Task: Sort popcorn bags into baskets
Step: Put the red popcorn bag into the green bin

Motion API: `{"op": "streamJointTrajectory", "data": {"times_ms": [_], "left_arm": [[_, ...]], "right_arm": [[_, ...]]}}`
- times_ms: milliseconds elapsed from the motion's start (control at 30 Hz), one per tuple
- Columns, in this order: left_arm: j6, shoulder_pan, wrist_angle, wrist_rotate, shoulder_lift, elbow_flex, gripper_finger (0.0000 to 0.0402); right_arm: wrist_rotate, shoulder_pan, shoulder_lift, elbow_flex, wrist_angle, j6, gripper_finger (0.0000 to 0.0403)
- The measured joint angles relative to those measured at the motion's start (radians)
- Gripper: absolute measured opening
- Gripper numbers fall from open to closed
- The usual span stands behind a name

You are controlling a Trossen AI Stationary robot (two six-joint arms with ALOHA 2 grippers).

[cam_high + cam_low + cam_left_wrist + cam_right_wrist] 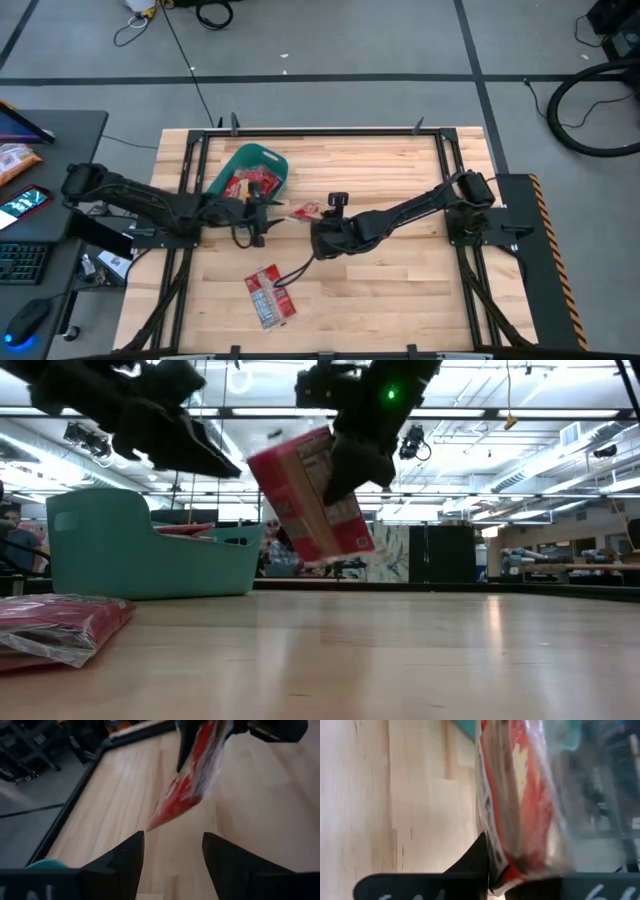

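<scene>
Nearest the front edge of the worktop [400, 290] lies one loose popcorn bag [271, 295], flat on the wood. In the low view its crinkled film catches light, so I judge it light, soft and slippery, best pinched by an edge or corner where the film is flat and sealed.

Farther in, at mid-worktop, the right gripper [322, 215] is clenched on one held bag [310, 495], lifted clear of the wood and hanging tilted. The grip sits at the bag's right side, and the pack juts out flat toward the left gripper, which suggests some stiffness.

Just beside it, facing it, the left gripper [172, 852] hovers with its fingers spread apart and nothing between them, the held bag close ahead of it.

Beyond both, toward the far left, stands the single teal basket [232, 163]. At least two red bags show inside it; the exact number is hard to tell. That makes about four bags visible, and one basket.
</scene>
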Motion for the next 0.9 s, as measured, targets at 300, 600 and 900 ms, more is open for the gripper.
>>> {"op": "streamJointTrajectory", "data": {"times_ms": [300, 600, 900], "left_arm": [[-0.013, -0.002, 0.009, 0.001, -0.258, -0.089, 0.0204], [-0.01, -0.003, 0.075, 0.001, -0.461, -0.183, 0.0204], [-0.01, -0.012, 0.066, 0.001, -0.685, -0.24, 0.0203]], "right_arm": [[0.102, 0.012, -0.002, 0.0, 0.248, -0.256, 0.0031], [0.105, -0.029, 0.0, 0.0, 0.479, -0.508, 0.0031], [0.021, -0.072, 0.002, 0.0, 0.662, -0.638, 0.0031]]}}
